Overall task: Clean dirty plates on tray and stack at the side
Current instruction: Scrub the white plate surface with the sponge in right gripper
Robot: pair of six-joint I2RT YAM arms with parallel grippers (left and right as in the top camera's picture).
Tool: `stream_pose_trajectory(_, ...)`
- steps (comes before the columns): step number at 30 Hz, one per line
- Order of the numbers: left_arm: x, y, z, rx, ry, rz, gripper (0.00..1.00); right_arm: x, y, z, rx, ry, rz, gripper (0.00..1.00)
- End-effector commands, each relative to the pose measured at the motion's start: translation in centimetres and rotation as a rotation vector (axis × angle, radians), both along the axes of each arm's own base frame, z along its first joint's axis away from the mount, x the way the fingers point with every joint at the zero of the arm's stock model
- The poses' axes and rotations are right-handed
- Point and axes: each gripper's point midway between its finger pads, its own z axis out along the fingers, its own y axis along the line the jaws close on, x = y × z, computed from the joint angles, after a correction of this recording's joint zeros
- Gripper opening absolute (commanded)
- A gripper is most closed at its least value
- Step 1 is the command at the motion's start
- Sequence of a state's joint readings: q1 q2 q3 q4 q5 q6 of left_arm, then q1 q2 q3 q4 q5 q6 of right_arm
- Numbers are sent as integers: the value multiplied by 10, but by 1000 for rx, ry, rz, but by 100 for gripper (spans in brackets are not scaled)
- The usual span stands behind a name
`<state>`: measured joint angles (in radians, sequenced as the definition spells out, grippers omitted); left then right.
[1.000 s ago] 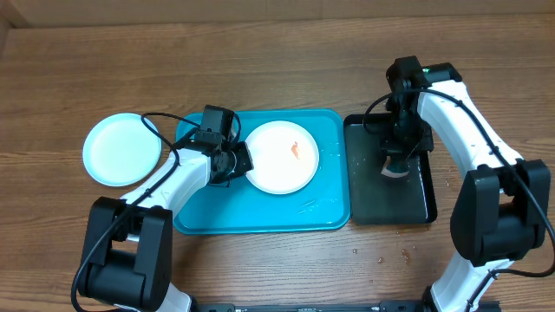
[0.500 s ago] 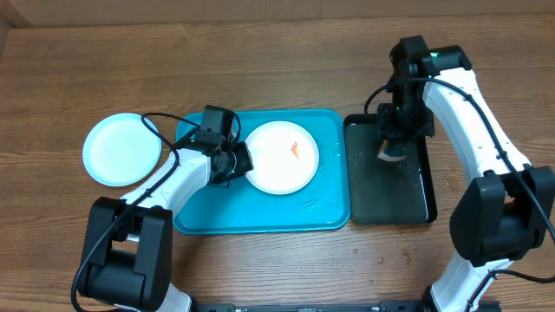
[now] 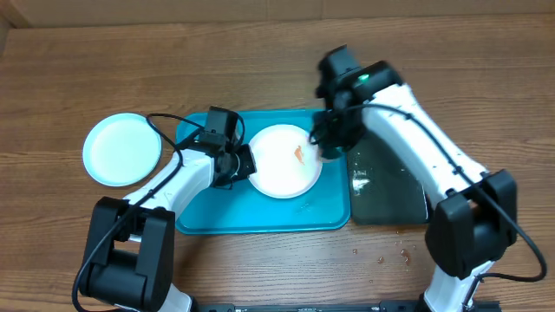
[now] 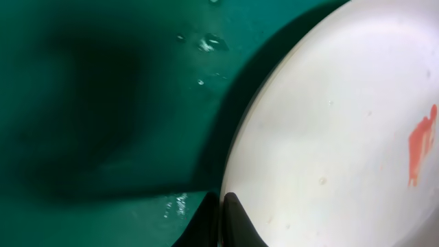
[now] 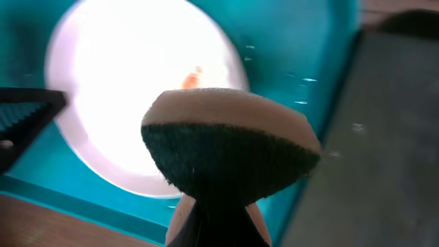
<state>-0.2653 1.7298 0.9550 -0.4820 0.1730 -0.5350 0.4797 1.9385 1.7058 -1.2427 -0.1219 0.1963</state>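
**Overhead change: the right arm has swung left**

Half a second ago the right tool hung over the narrow glossy black plastic tray on the right side of the desk. Now it is at the right rim of the round, shallow white plastic plate, close to the small orange-red smear, and the arm is blurred with motion. The tool is clamped on a sponge with a tan top and a dark green scouring face. The right wrist view has the sponge over the right part of the white plate. Whether it touches the plate cannot be told. A pale wet patch shows on the black tray, below where the sponge was before.

The white plate lies in the right half of the large turquoise-blue rectangular plastic tray at the middle of the desk, about where it lay earlier. The left tool has stayed put. It is closed narrow on the white plate's left rim, and the left wrist view shows two dark fingertips on that rim, with droplets on the tray floor nearby.

A round light blue plastic plate rests on the bare desk toward the left edge. It sits just beside the turquoise tray, not touching it, and has not moved. The black tray sits just beside the turquoise tray's right side. Small water drops dot the desk toward the near edge, right of centre.
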Motion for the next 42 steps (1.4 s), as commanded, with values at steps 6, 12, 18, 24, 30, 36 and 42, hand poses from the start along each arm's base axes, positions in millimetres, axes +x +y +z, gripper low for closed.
stream_pose_trajectory(6,-3,-17,5,-12,-5,-49,4,1,23,-6,-94,-83,-13,4)
stream_pose_trajectory(12,-4,-17,5,-12,-5,-50,4,6,22,-30,-138,-59,-12,4)
stream_pose_trajectory(18,-4,-17,5,-11,-4,-50,4,12,21,-55,-179,-43,-13,4)
stream_pose_trajectory(24,-4,-17,4,-11,-3,-50,4,13,14,-76,-236,-23,-13,4)
stream_pose_trajectory(30,-4,-17,4,-11,-3,-50,4,14,15,-103,-236,-22,-13,4)
stream_pose_trajectory(36,-4,-17,4,-11,-3,-50,4,-2,4,-129,-258,15,-8,4)
stream_pose_trajectory(42,-4,-17,5,-11,-4,-50,4,-19,14,-148,-173,72,2,4)
